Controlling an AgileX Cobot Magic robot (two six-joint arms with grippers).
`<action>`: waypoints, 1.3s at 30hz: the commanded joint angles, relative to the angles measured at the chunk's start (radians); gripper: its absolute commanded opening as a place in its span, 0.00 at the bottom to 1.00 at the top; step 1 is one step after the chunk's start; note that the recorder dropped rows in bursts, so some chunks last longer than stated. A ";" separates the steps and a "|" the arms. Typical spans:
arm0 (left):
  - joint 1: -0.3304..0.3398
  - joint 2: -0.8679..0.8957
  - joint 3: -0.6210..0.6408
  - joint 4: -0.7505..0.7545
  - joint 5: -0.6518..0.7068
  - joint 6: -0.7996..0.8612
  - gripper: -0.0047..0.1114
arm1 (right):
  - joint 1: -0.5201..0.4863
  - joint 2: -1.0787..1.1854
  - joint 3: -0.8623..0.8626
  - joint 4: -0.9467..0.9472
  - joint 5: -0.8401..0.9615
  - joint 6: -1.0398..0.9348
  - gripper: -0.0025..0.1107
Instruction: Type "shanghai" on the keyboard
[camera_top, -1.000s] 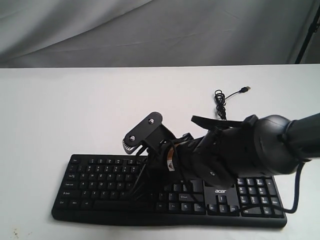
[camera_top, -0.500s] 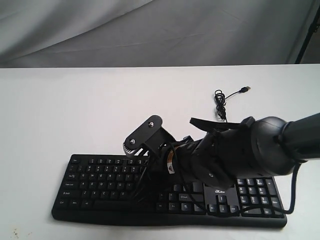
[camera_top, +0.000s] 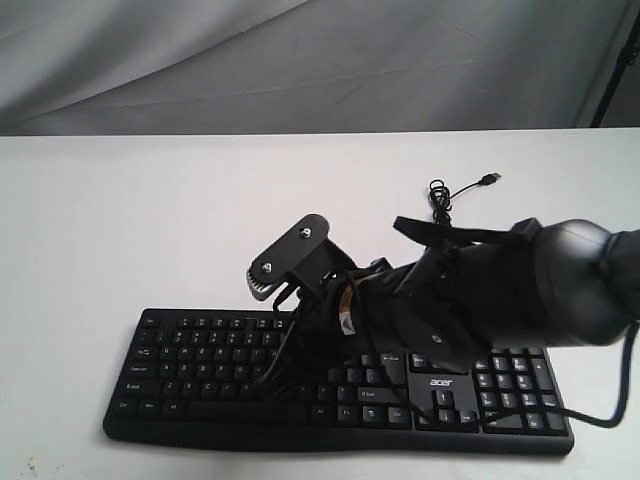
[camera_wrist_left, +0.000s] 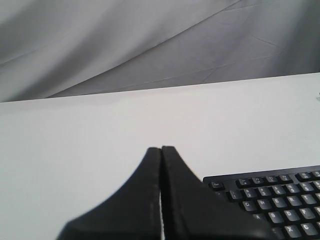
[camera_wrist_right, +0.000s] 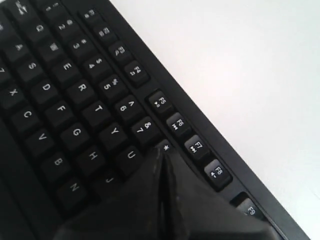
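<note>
2 fingertips pressed together into 1 blunt point: the right gripper (camera_wrist_right: 161, 154) hangs over the keyboard (camera_wrist_right: 60, 95). Its tip is by the 8 key, with U, J and H just beside it, and we cannot tell whether it touches. The keyboard lies flat along the bottom of the exterior view on the white table (camera_top: 150, 220), with its cable (camera_top: 440, 200) coiled behind it.

The danger from here, as we judge it, is the tight key spacing. A slightly skewed descent could catch 2 keys at once, or land on 8 or U instead of the wanted letter. A lingering press could repeat a character. The bulky arm leaning low across the board might also brush keys it covers.

The right wrist view gives us readable legends, while in the exterior view the arm blocks that very spot. Only the left wrist view shows the left gripper (camera_wrist_left: 161, 150), fingers closed on nothing, above bare table near the keyboard's corner.
</note>
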 joint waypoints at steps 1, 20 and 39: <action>-0.004 -0.003 0.004 0.001 -0.005 -0.003 0.04 | 0.017 -0.108 0.080 -0.010 -0.039 -0.009 0.02; -0.004 -0.003 0.004 0.001 -0.005 -0.003 0.04 | 0.017 -0.413 0.477 0.001 -0.342 0.018 0.02; -0.004 -0.003 0.004 0.001 -0.005 -0.003 0.04 | 0.015 -0.780 0.671 0.054 -0.316 0.018 0.02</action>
